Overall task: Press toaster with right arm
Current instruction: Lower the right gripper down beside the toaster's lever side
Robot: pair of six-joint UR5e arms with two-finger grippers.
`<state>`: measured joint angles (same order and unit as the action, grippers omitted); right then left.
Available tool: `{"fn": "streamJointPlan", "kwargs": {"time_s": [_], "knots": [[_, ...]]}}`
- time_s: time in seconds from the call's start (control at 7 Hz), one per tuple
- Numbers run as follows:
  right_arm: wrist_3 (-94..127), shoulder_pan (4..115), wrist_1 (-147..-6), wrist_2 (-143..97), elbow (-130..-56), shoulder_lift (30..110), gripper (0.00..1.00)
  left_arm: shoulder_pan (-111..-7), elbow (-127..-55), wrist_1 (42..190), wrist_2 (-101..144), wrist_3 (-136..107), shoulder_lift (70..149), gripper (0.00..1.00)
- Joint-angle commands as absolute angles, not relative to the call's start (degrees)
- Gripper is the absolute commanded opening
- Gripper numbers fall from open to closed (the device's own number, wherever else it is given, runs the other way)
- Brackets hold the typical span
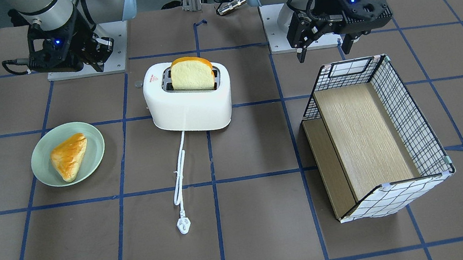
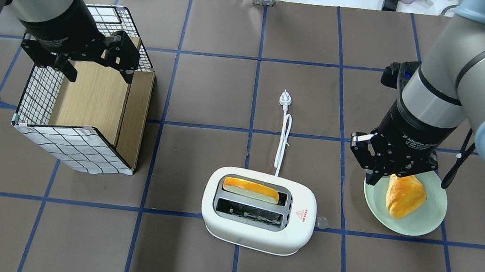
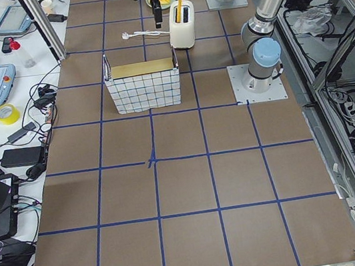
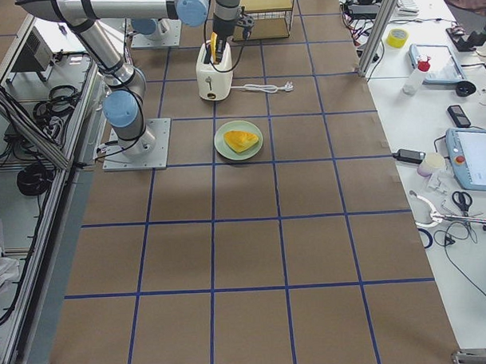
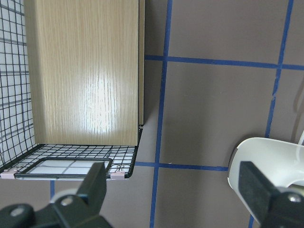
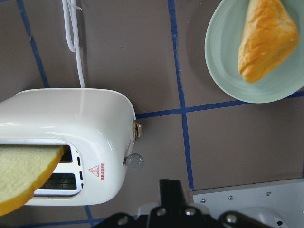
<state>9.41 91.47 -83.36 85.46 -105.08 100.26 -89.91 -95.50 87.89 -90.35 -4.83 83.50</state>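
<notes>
The white toaster (image 1: 188, 102) stands mid-table with a bread slice (image 1: 192, 74) upright in one slot, its other slot empty. It also shows from overhead (image 2: 256, 223) and in the right wrist view (image 6: 61, 137). A small round lever knob (image 6: 134, 161) sticks out of its end, on the side towards my right gripper. Its cord and plug (image 1: 183, 222) lie on the table. My right gripper (image 2: 378, 176) hangs shut and empty above the bare table, to the right of the toaster and apart from it. My left gripper (image 1: 323, 45) is open and empty over the grid-patterned box.
A green plate (image 2: 425, 223) with a pastry (image 2: 405, 194) sits right of the toaster in the overhead view. The grid-patterned box (image 2: 74, 150) with wooden inner panels lies on its side at the left. Blue tape lines cross the brown table.
</notes>
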Motion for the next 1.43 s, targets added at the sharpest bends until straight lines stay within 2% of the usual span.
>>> {"fn": "streamJointPlan", "kwargs": {"time_s": [0.0, 0.57, 1.29], "knots": [[9.41, 91.41, -88.31, 81.59, -111.76, 100.11, 0.00, -89.91, -95.45, 87.89, -90.35, -4.83, 83.50, 1.00], [9.40, 91.49, -94.81, 77.87, -117.24, 98.71, 0.00, -89.91, -95.45, 87.89, -90.35, -4.83, 83.50, 1.00], [8.61, 91.41, -94.23, 77.87, -117.86, 97.82, 0.00, -89.91, -95.45, 87.89, -90.35, -4.83, 83.50, 1.00]]}}
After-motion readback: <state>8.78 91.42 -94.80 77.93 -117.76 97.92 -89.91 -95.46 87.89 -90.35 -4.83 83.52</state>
